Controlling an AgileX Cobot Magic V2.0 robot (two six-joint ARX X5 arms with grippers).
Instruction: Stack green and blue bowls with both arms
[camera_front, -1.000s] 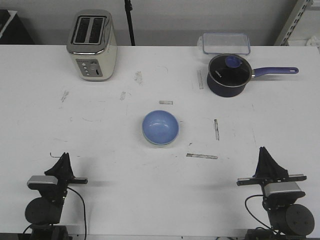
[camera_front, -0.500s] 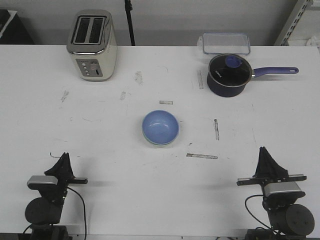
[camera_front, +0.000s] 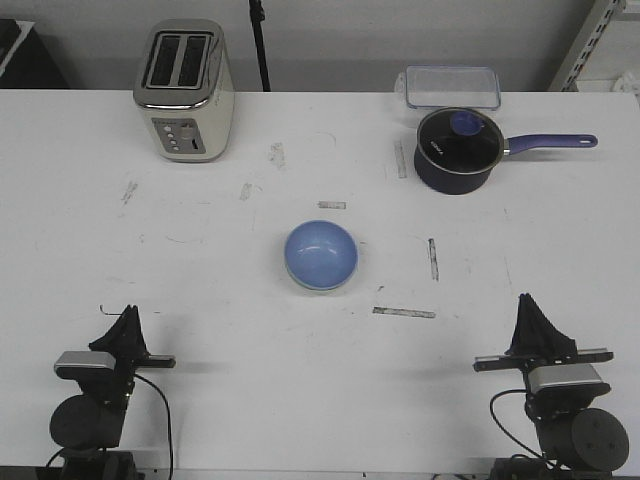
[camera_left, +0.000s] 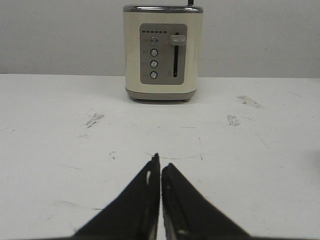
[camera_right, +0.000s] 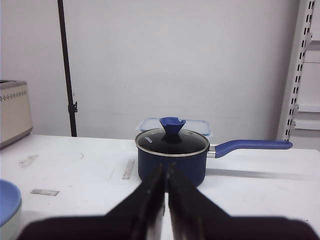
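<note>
The blue bowl (camera_front: 321, 255) sits in the middle of the surface (camera_front: 200, 280), and under its rim I see a pale greenish edge, so I judge that the green bowl (camera_front: 316, 287) is already nested below it, though I cannot be sure. Both look glossy, smooth and round, probably ceramic or hard plastic: light, stiff, slippery and maybe fragile. I would take such a bowl at the rim, one finger inside and one outside. The left end effector (camera_left: 160, 172) and the right end effector (camera_right: 165, 175) rest at the near edge, well apart from the bowl, each with fingers pressed together on nothing. Farther away stand a cream toaster (camera_front: 185, 90) with metal trim, a dark lidded saucepan (camera_front: 458, 150) with purple handle, and a clear container (camera_front: 452, 87).
</note>
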